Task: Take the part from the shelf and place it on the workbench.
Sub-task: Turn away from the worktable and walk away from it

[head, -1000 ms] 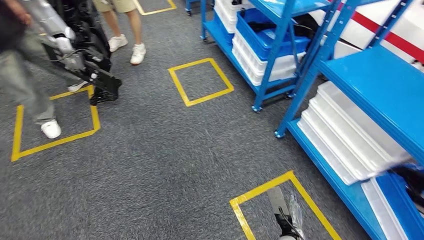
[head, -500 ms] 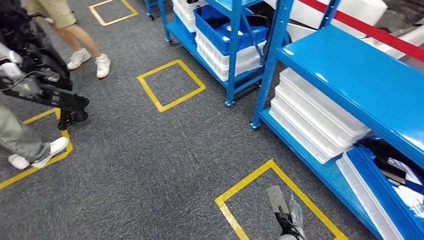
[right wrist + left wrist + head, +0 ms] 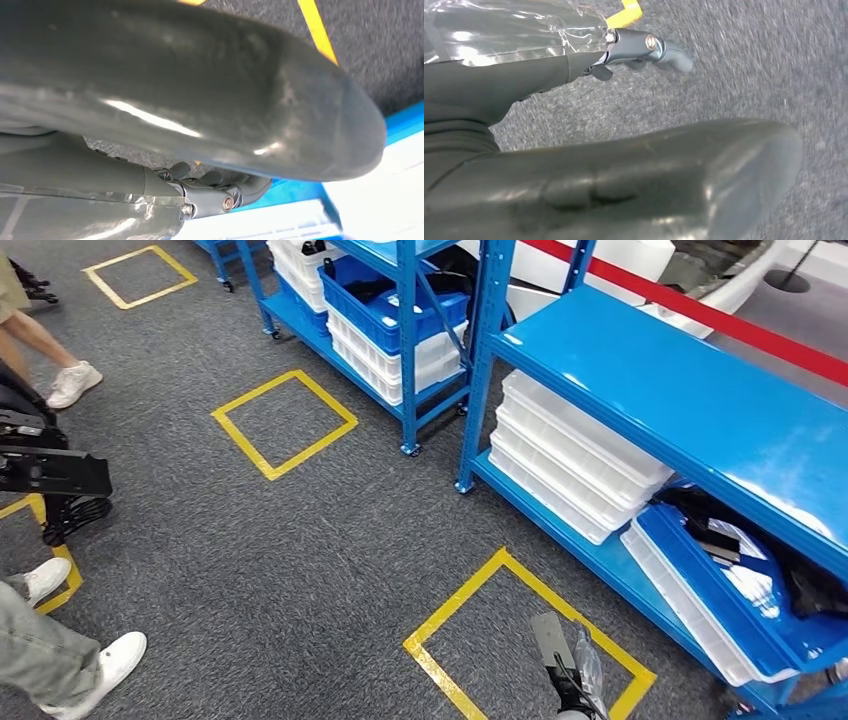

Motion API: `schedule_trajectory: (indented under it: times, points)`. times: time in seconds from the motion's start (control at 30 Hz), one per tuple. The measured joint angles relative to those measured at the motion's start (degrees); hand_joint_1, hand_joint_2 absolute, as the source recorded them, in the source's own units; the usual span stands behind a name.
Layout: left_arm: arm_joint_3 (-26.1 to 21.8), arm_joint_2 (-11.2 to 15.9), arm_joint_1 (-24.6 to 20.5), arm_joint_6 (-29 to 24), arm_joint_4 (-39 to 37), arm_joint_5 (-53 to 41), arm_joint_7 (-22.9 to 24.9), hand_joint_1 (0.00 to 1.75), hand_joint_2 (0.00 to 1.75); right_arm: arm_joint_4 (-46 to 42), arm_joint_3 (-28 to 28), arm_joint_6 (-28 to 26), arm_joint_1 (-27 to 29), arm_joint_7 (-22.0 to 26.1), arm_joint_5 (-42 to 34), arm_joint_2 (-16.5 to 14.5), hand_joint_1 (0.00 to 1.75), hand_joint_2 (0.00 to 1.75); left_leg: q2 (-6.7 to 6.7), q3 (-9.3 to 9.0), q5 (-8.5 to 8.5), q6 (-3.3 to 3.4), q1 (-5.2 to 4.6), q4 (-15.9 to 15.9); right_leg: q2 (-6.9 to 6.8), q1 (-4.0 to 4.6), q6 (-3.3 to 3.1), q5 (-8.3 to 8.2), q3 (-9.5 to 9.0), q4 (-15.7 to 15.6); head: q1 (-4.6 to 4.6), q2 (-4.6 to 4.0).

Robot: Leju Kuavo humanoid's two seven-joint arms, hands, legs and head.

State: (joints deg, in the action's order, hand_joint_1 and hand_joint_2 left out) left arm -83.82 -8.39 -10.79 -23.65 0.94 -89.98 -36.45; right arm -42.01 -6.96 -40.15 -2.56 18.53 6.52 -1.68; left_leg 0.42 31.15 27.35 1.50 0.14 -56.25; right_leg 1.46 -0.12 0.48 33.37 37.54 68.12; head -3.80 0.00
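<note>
Both hands hang empty over the floor (image 3: 300, 570): left hand (image 3: 634, 165) and right hand (image 3: 200, 100), fingers loosely released. The dark parts (image 3: 715, 530) lie in the blue tray (image 3: 700, 585) at the shelf's (image 3: 680, 390) lower edge, not yet reached.

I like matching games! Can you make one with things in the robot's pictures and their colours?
Things:
1. shelf
2. stacked trays
3. tape square on the floor
4. barrier band

Colours:
a. yellow
b. red
c. blue
d. white

Pairs: 1-c, 2-d, 3-a, 4-b
</note>
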Motion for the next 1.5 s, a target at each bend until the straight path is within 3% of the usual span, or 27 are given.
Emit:
schedule_trajectory:
  times: [0.07, 0.1, 0.13, 0.2, 0.27, 0.33, 0.4, 0.47, 0.53, 0.57, 0.6, 0.63, 0.7, 0.77, 0.87, 0.93, 1.03, 1.07, 1.1, 1.13, 1.2, 1.27, 1.4, 1.47, 1.5]
  points:
    - [0.0, 0.0, 0.1, 0.0, 0.0, 0.0, 0.0, 0.0, 0.0, 0.0, 0.0, 0.0, -0.1, 0.0, 0.0, 0.0, 0.0, 0.0, 1.5, -0.06, 0.22, -0.1, 0.05, -0.1, -0.95, -0.54, 0.71, 1.78, 2.91, 5.6, -0.22, 0.0]
    - [0.0, 0.0, 0.1, 0.0, 0.0, 0.0, 0.0, 0.0, 0.0, 0.0, 0.0, 0.0, 0.1, 0.1, 0.0, 0.0, 0.0, 0.0, 2.12, -0.12, 0.37, -0.23, 0.13, -0.2, -1.15, -0.77, 1.0, 1.06, 2.96, 5.7, -0.23, 0.0]
    - [0.0, 0.0, 0.1, 0.0, 0.0, 0.0, 0.0, 0.0, 0.0, 0.0, 0.0, 0.0, 0.1, 0.2, 0.1, 0.0, 0.0, 0.0, 2.66, -0.22, 0.58, -0.45, 0.27, -0.3, -1.42, -0.98, 1.27, -0.71, 1.83, 3.3, -0.26, 0.0]
    - [0.0, 0.0, 0.0, 0.0, 0.0, 0.0, 0.1, 0.0, 0.0, 0.0, 0.0, 0.0, 0.1, 0.3, 0.2, 0.0, 0.0, 0.0, 3.49, -0.4, 1.14, -1.13, 0.45, -0.8, -2.57, -1.08, 1.61, -4.3, -2.01, -4.4, -0.38, 0.0]
    - [0.0, 0.0, -0.2, 0.0, 0.0, 0.0, 0.2, 0.0, 0.0, 0.0, 0.0, 0.0, 0.1, 0.5, 0.2, 0.0, 0.0, 0.0, 3.95, -0.46, 1.62, -1.87, 0.31, -1.3, -3.23, -0.93, 1.1, -5.36, -4.03, -8.6, -0.36, 0.0]
    - [0.0, 0.0, -0.3, 0.0, 0.0, 0.0, 0.3, 0.0, 0.0, 0.0, 0.0, 0.0, 0.2, 0.5, 0.2, 0.0, 0.0, 0.0, 4.22, -0.59, 1.78, -2.43, 0.24, -1.5, -2.75, -0.72, 0.11, -5.07, -4.02, -8.9, -0.09, 0.0]
    - [0.0, 0.0, -0.4, 0.0, 0.0, 0.0, 0.3, 0.0, 0.0, 0.0, 0.0, 0.0, 0.2, 0.5, 0.2, 0.0, 0.0, 0.0, 3.54, -0.57, 2.58, -3.07, 0.48, -2.3, -2.22, -0.71, -0.64, -5.09, -4.11, -8.9, 0.21, 0.0]
    - [0.0, 0.0, -0.5, 0.0, 0.0, 0.0, 0.3, 0.0, 0.0, 0.0, 0.0, 0.0, 0.1, 0.5, 0.2, 0.0, 0.0, 0.0, 1.77, 1.18, 5.42, -3.54, 0.64, -6.8, -1.76, -0.78, -1.3, -5.18, -4.22, -9.1, 0.58, 0.0]
    - [0.0, 0.0, -0.4, 0.0, 0.0, 0.0, 0.3, 0.0, 0.0, 0.0, -0.1, 0.0, 0.0, 0.5, 0.2, 0.0, 0.0, 0.0, 0.58, 4.94, 8.95, -3.58, 0.56, -14.8, -1.21, -0.57, -1.7, -5.13, -4.22, -9.0, 0.89, 0.0]
    - [0.0, 0.0, -0.3, 0.0, 0.0, 0.0, 0.4, 0.0, 0.0, 0.0, -0.1, 0.0, 0.0, 0.6, 0.1, 0.0, 0.0, 0.0, 0.38, 6.47, 9.73, -3.48, 0.49, -17.7, -0.84, -0.43, -1.79, -5.11, -4.25, -9.0, 0.96, 0.0]
    - [0.0, 0.0, -0.3, 0.0, 0.0, 0.0, 0.4, 0.0, 0.0, 0.0, -0.1, 0.0, 0.0, 0.6, 0.1, 0.0, 0.0, 0.0, 0.27, 7.12, 9.34, -3.26, 0.4, -18.7, -0.4, -0.3, -1.85, -5.09, -4.32, -9.0, 1.01, 0.0]
    - [0.0, 0.0, -0.2, 0.0, 0.0, 0.0, 0.4, 0.0, 0.0, 0.0, -0.1, 0.0, 0.0, 0.6, 0.1, 0.0, 0.0, 0.0, 0.16, 6.62, 7.78, -2.91, 0.3, -17.1, 0.06, -0.19, -1.87, -5.08, -4.44, -9.0, 1.04, 0.0]
    - [0.0, 0.0, -0.2, 0.0, 0.0, 0.0, 0.4, 0.0, 0.0, 0.0, -0.1, 0.0, 0.0, 0.6, 0.1, 0.0, 0.0, 0.0, -0.74, 3.55, 3.49, -1.92, -0.01, -9.6, 0.9, -0.03, -1.86, -5.04, -4.69, -9.0, 1.07, 0.0]
    - [0.0, 0.0, -0.3, 0.0, 0.0, 0.0, 0.4, 0.0, 0.0, 0.0, -0.1, 0.0, -0.1, 0.6, 0.1, -0.1, 0.0, 0.0, -1.77, 1.22, 1.24, -1.34, -0.29, -3.6, 1.55, 0.04, -1.64, -4.99, -4.64, -8.9, 1.05, 0.0]
    - [0.0, 0.0, -0.3, -0.2, 0.0, 0.0, 0.5, 0.0, 0.0, 0.0, -0.1, 0.0, 0.0, 0.7, 0.0, -0.1, 0.0, 0.0, -1.55, 0.74, 0.89, -1.11, -0.39, -1.9, 2.1, -0.15, -0.88, -5.03, -4.43, -9.0, 1.13, 0.0]
    - [0.0, 0.0, -0.4, -0.2, 0.0, 0.0, 0.5, 0.0, 0.0, 0.0, -0.1, 0.0, 0.1, 0.7, 0.0, -0.1, 0.0, 0.0, -0.95, 0.43, 0.42, -0.66, -0.05, -1.0, 1.28, -0.1, -0.28, -3.83, -3.89, -7.5, 1.0, 0.0]
    - [0.0, -0.1, -0.3, -0.2, 0.0, 0.0, 0.5, 0.0, 0.0, 0.0, -0.1, 0.0, 0.1, 0.8, 0.0, -0.1, 0.0, 0.0, 0.1, 0.25, 0.16, -0.26, 0.15, -0.5, -0.55, -0.31, 0.5, 1.41, 0.38, 1.9, 0.24, 0.0]
    - [0.0, -0.1, -0.2, -0.2, 0.0, 0.0, 0.5, 0.0, 0.0, 0.0, -0.1, 0.0, 0.2, 0.8, -0.1, -0.1, 0.0, 0.0, 0.46, 0.25, 0.19, -0.27, 0.18, -0.5, -0.75, -0.47, 0.76, 2.48, 1.83, 5.0, 0.13, 0.0]
    - [0.0, -0.1, -0.2, -0.2, 0.0, 0.0, 0.5, 0.0, 0.0, 0.0, -0.1, 0.0, 0.3, 0.8, -0.1, -0.1, 0.0, 0.0, 0.78, 0.23, 0.25, -0.33, 0.23, -0.6, -0.89, -0.66, 1.0, 2.41, 2.41, 6.3, 0.08, 0.0]
    - [0.0, -0.1, -0.2, -0.2, 0.0, 0.0, 0.5, 0.0, 0.0, 0.0, -0.1, 0.0, 0.4, 0.8, -0.1, -0.1, 0.0, 0.0, 1.06, 0.2, 0.34, -0.46, 0.34, -0.6, -1.05, -0.86, 1.22, 1.26, 1.93, 5.4, 0.06, 0.0]
    - [0.0, -0.1, -0.2, -0.2, 0.0, 0.0, 0.5, 0.0, 0.0, 0.0, -0.1, 0.0, 0.5, 0.8, -0.1, -0.1, 0.0, 0.0, 1.51, 0.13, 0.71, -1.0, 0.59, -1.0, -1.86, -1.22, 1.61, -2.63, -1.58, -1.9, -0.05, 0.0]
    - [0.0, -0.2, -0.2, -0.2, 0.0, 0.0, 0.5, 0.0, 0.0, 0.0, -0.1, 0.0, 0.4, 0.8, -0.1, -0.1, 0.0, 0.0, 1.81, 0.21, 1.22, -1.77, 0.51, -1.7, -2.54, -1.22, 1.36, -4.53, -4.27, -7.7, -0.3, 0.0]
    - [0.0, -0.2, -0.3, -0.2, 0.0, 0.0, 0.5, 0.0, 0.0, 0.0, -0.1, 0.0, 0.6, 0.8, -0.1, -0.1, 0.0, 0.0, 2.03, 0.08, 1.75, -3.03, 0.47, -2.2, -1.89, -0.92, -0.34, -4.48, -4.57, -8.8, 0.19, 0.0]
    - [0.0, -0.2, -0.4, -0.2, 0.0, 0.0, 0.5, 0.0, 0.0, 0.0, -0.1, 0.0, 0.5, 0.8, -0.1, -0.1, 0.0, 0.0, 1.29, 1.21, 3.99, -3.61, 0.64, -5.4, -1.58, -1.01, -1.0, -4.66, -4.65, -9.0, 0.52, 0.0]
    - [0.0, -0.2, -0.5, -0.2, 0.0, 0.0, 0.5, 0.0, 0.0, 0.0, -0.1, 0.0, 0.5, 0.8, -0.1, -0.1, 0.0, 0.0, 0.81, 2.58, 5.86, -3.77, 0.67, -8.7, -1.46, -0.99, -1.22, -4.68, -4.67, -9.0, 0.72, 0.0]
